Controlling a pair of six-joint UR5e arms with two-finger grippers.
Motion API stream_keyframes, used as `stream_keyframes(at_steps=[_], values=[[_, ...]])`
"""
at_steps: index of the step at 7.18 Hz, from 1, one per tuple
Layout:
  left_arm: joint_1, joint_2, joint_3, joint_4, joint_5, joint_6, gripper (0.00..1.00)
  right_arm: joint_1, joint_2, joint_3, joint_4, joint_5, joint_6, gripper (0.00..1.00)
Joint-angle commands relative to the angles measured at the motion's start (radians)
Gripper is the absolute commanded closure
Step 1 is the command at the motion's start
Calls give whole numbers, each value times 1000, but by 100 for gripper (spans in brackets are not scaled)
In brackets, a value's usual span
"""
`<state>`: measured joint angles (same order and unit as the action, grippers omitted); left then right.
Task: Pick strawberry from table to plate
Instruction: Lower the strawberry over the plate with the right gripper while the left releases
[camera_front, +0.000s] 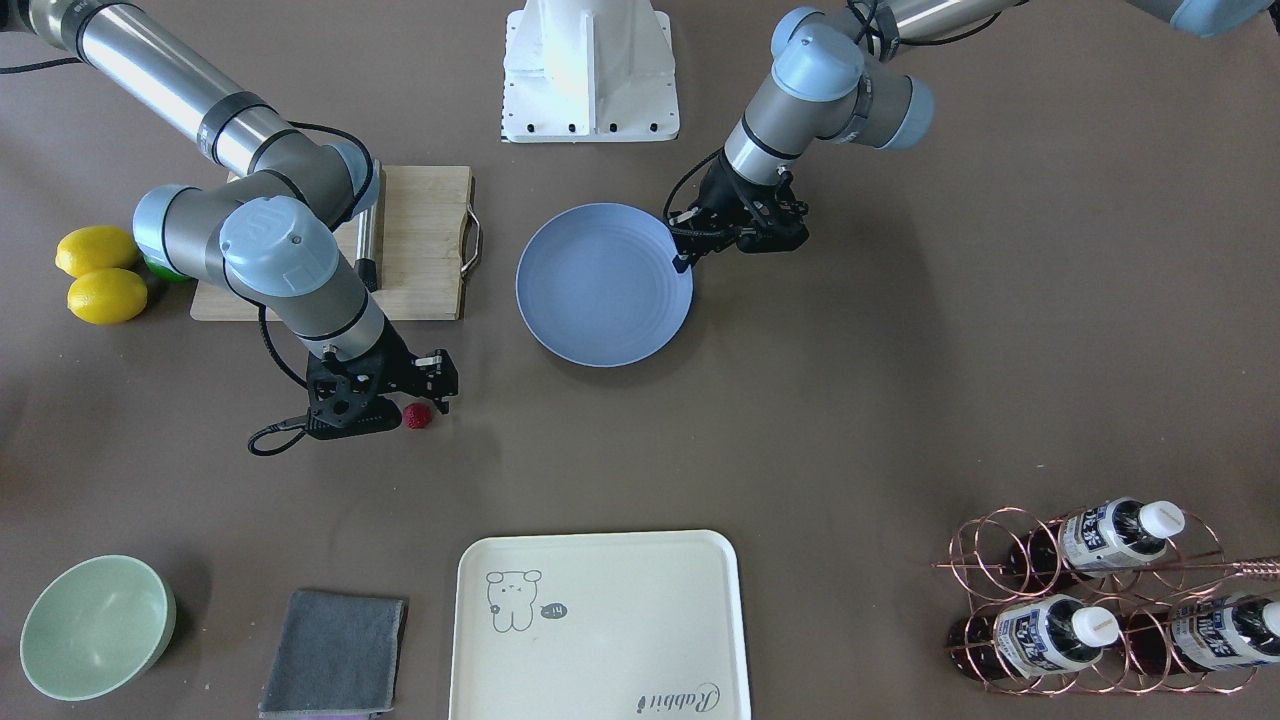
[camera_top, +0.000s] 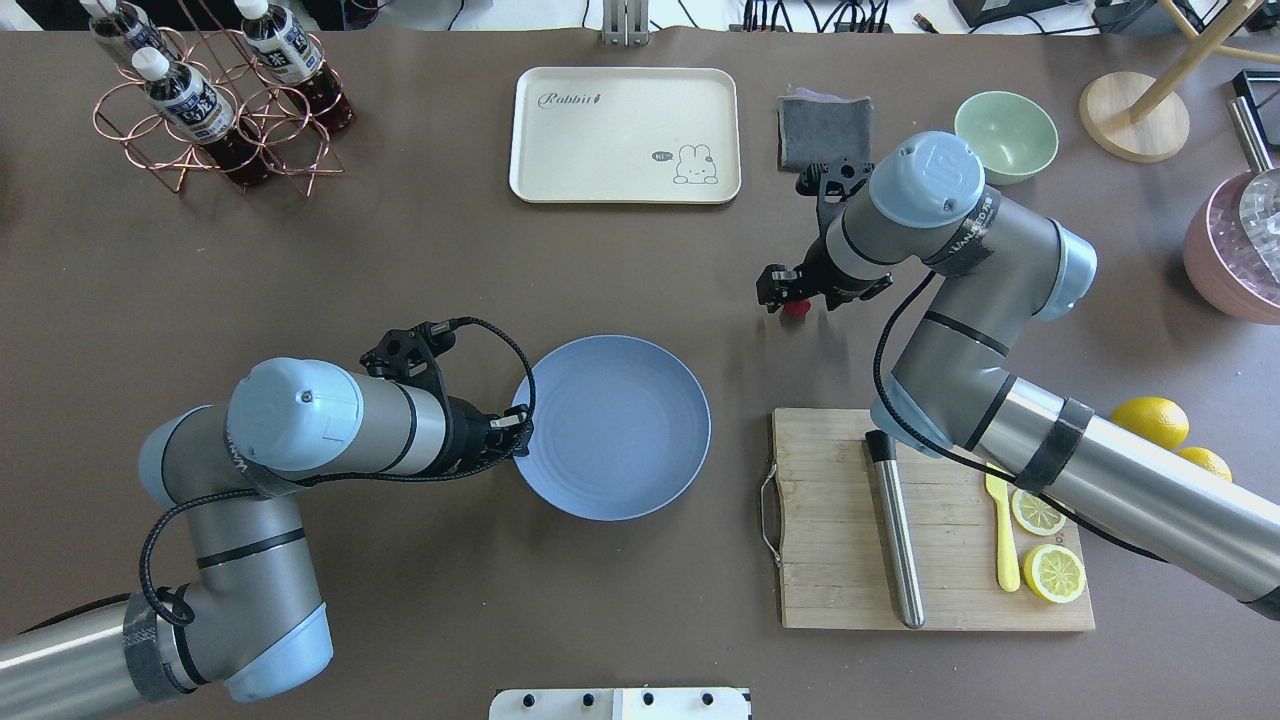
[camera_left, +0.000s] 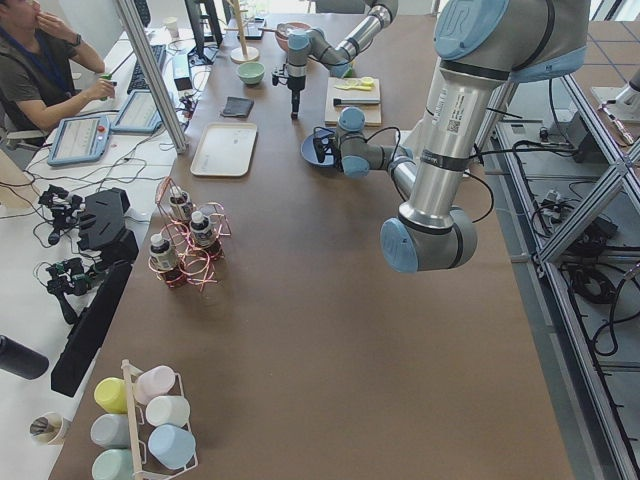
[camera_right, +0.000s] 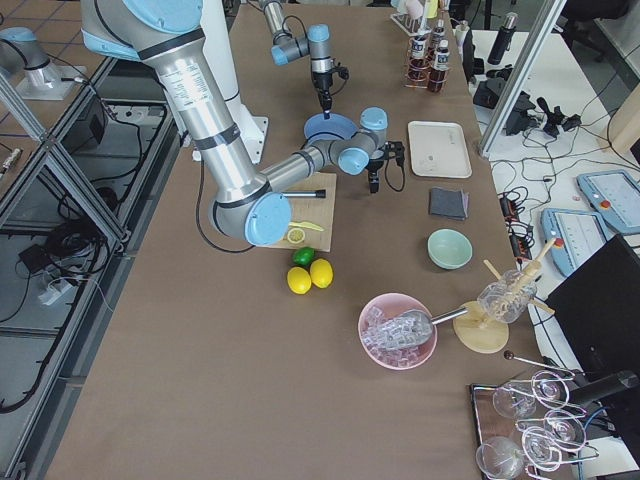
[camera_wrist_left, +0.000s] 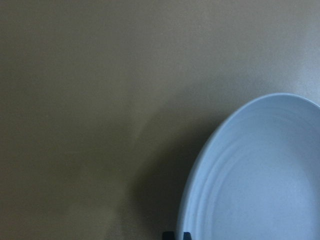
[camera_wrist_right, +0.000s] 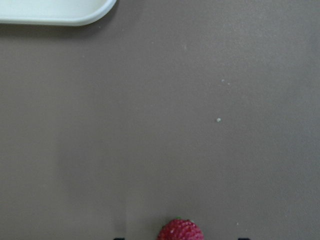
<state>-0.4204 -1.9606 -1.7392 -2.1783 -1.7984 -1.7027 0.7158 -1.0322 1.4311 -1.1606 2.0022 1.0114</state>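
The strawberry (camera_top: 795, 309) (camera_front: 417, 415), small and dark red, lies on the brown table (camera_top: 400, 280). My right gripper (camera_top: 786, 296) (camera_front: 418, 402) is low over it and open. In the right wrist view the strawberry (camera_wrist_right: 180, 230) sits at the bottom edge, midway between the two fingertips. The light blue plate (camera_top: 620, 430) (camera_front: 600, 285) (camera_wrist_left: 260, 175) is empty at the table's middle. At the plate's rim on my left side, my left gripper (camera_top: 517, 432) (camera_front: 684, 263) has its fingertips close together, shut. Whether they touch the rim is unclear.
A wooden cutting board (camera_top: 850, 520) holds a steel rod, lemon slices and a yellow knife. Whole lemons (camera_top: 1150, 420) lie beside it. A cream tray (camera_top: 625, 135), grey cloth (camera_top: 825, 130) and green bowl (camera_top: 1005, 135) line the far edge. A bottle rack (camera_top: 210, 110) stands far left.
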Motion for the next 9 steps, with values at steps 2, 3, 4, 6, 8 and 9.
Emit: stream_keyframes(at_steps=[2, 3, 4, 6, 8, 9], values=[[0, 2, -2, -1, 1, 1, 12, -2, 18, -4, -4, -5, 3, 100], [-8, 2, -17, 0, -1, 0, 10, -1, 41, -3, -10, 0, 47, 100], [-20, 8, -22, 0, -6, 1, 9, -1, 62, 5, -14, 4, 82, 100], [-84, 29, -28, 3, -34, 44, 4, -13, 119, 40, -81, 6, 195, 100], [-202, 84, -29, 2, -137, 157, 4, -114, 183, 97, -160, -25, 331, 100], [-237, 106, -28, 2, -151, 196, 3, -169, 211, 95, -166, -86, 384, 100]])
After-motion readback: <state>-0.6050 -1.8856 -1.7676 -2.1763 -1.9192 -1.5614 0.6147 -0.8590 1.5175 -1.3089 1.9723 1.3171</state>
